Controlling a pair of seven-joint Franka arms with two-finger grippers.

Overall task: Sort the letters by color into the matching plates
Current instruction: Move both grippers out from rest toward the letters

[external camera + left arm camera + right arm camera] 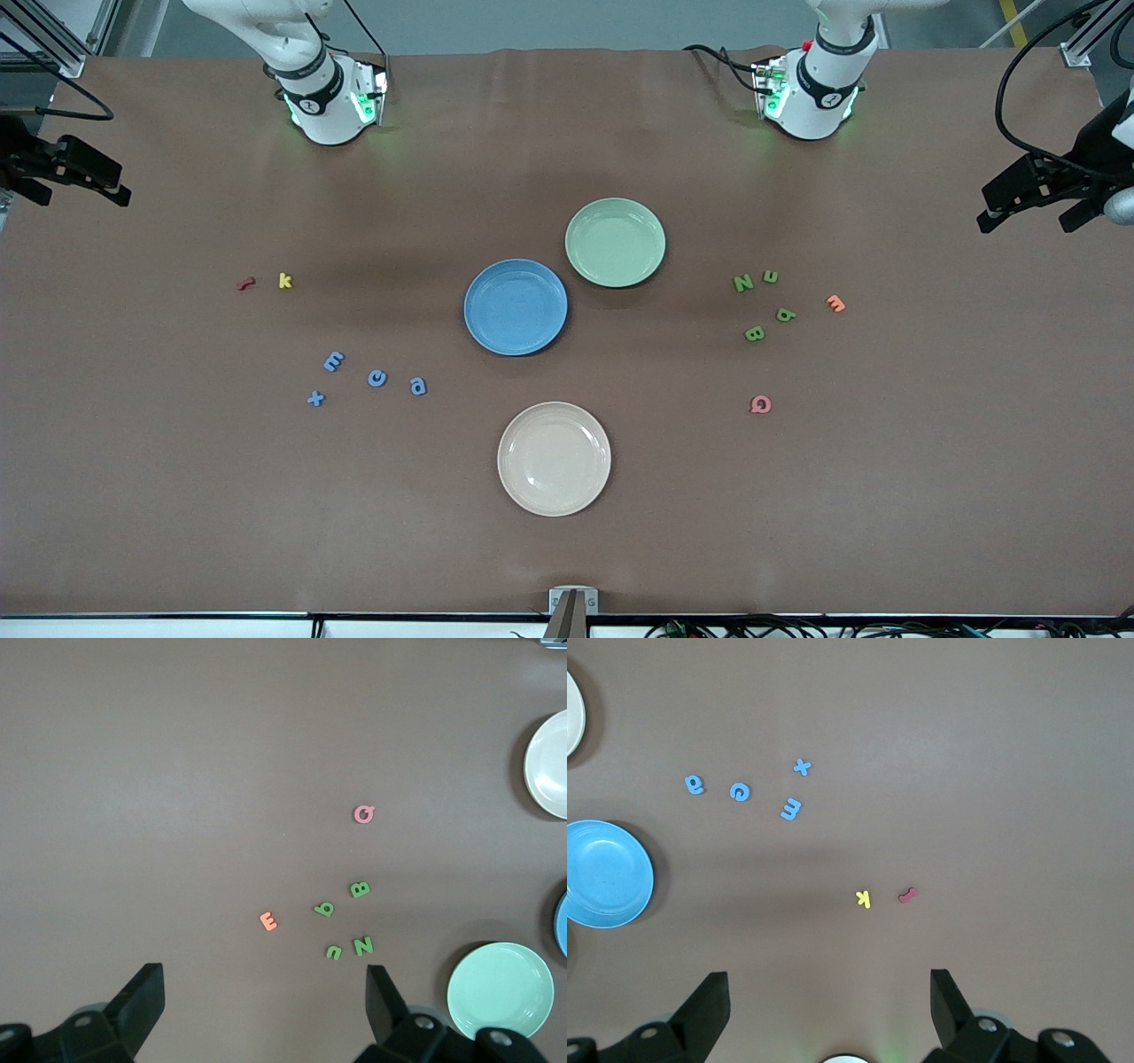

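Left end effector (1032,206) parked wide open and empty at the left arm's end of the counter (177,496); right end effector (75,177) likewise spread and empty at the right arm's end. Green letters (764,306) loose toward the left arm's end, blue letters (365,379) toward the right arm's. Between them, green plate (615,242) and blue plate (516,307), nearly touching, both bare. Cream plate (554,458) nearer the front camera.

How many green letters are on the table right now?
4, clustered toward the left arm's end of the table: N, u, b and B, nearest the front camera. None is on the green plate. None looks hidden.
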